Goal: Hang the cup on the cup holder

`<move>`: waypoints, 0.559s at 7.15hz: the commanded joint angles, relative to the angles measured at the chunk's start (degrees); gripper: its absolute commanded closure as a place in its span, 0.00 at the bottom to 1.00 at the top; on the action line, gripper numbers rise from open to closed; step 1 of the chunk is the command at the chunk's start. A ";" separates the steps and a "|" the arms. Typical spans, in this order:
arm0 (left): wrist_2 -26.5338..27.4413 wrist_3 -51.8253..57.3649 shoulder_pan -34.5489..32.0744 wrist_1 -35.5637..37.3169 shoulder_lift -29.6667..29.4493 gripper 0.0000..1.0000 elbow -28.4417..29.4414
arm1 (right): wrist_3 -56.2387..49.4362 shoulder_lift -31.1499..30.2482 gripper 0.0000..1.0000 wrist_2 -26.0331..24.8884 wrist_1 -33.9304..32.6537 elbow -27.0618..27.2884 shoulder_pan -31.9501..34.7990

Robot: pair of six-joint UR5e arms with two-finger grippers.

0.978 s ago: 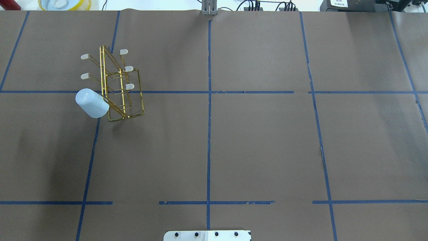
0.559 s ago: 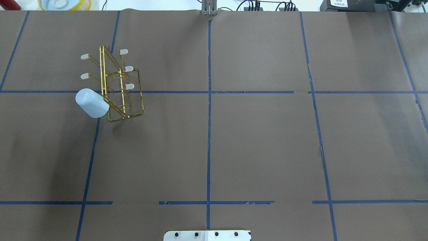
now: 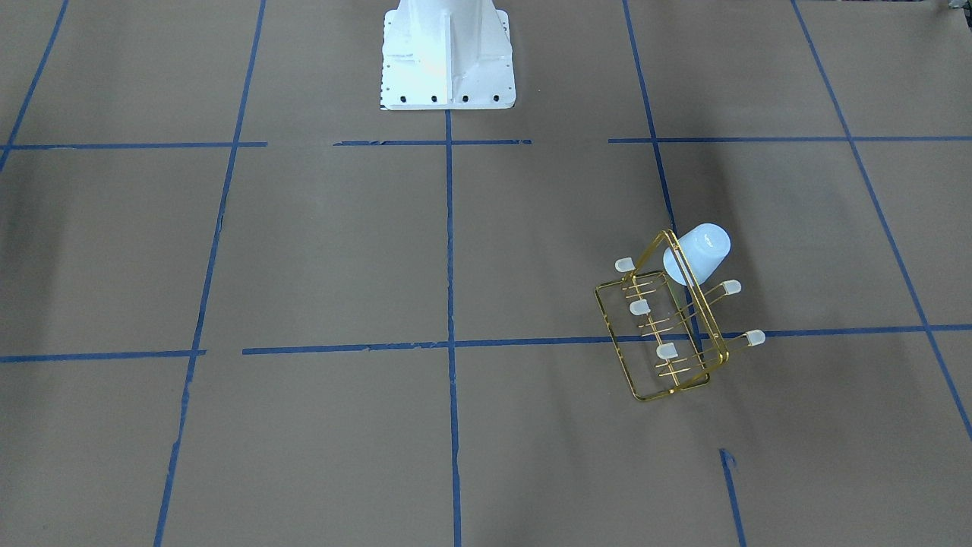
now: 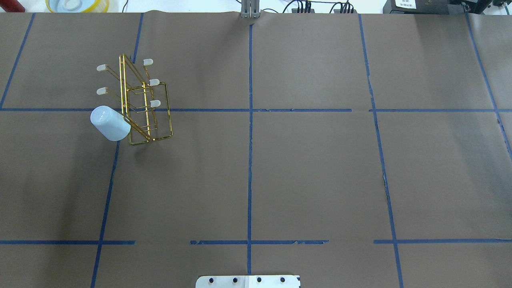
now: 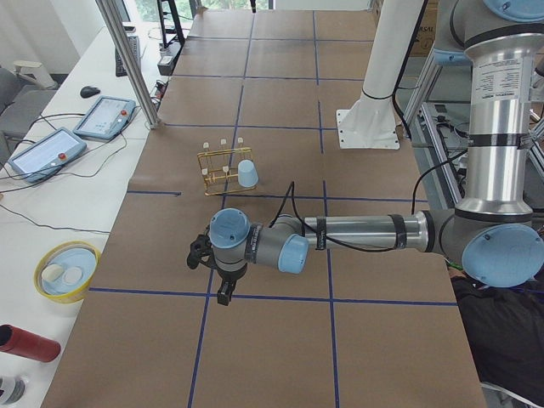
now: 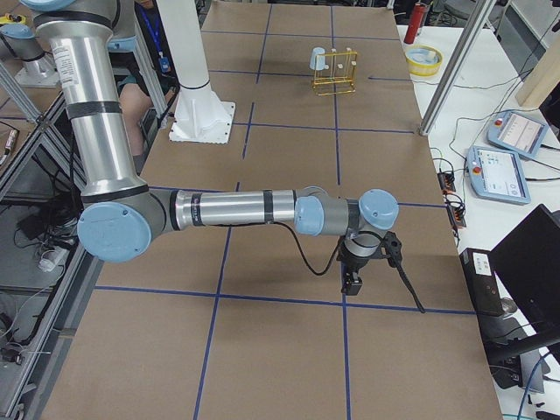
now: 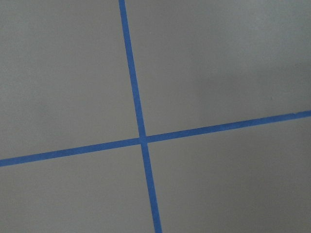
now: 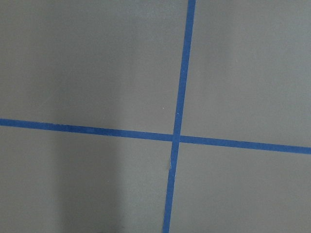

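Note:
The pale blue-white cup (image 4: 110, 123) sits bottom up and tilted over a prong at the near left corner of the gold wire cup holder (image 4: 149, 113), on the table's left half. Both also show in the front view, the cup (image 3: 697, 254) leaning on the cup holder (image 3: 668, 338). The other capped prongs are bare. My left gripper (image 5: 223, 287) shows only in the left side view, well above the table and well short of the cup (image 5: 247, 174). My right gripper (image 6: 353, 278) shows only in the right side view, far from the rack (image 6: 336, 73). I cannot tell whether either is open.
A yellow bowl (image 4: 77, 5) and a red cylinder (image 5: 25, 344) lie beyond the table's far edge, at the left. Tablets (image 5: 106, 116) lie on the side bench. The white robot base (image 3: 446, 55) stands at the near edge. A metal post (image 4: 250, 10) stands at the far edge.

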 commanded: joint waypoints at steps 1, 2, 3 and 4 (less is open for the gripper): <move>-0.45 5.34 -3.33 9.18 -1.82 0.00 0.27 | 0.00 0.00 0.00 0.00 0.00 0.00 0.00; -0.46 4.82 -3.78 11.38 -2.61 0.00 0.19 | 0.00 0.00 0.00 0.00 0.00 0.00 0.00; -0.54 4.46 -3.87 13.67 -4.01 0.00 0.27 | 0.00 0.00 0.00 0.00 0.00 0.00 0.00; -0.55 4.11 -3.96 13.78 -4.98 0.00 0.45 | 0.00 0.00 0.00 0.00 0.00 0.00 0.00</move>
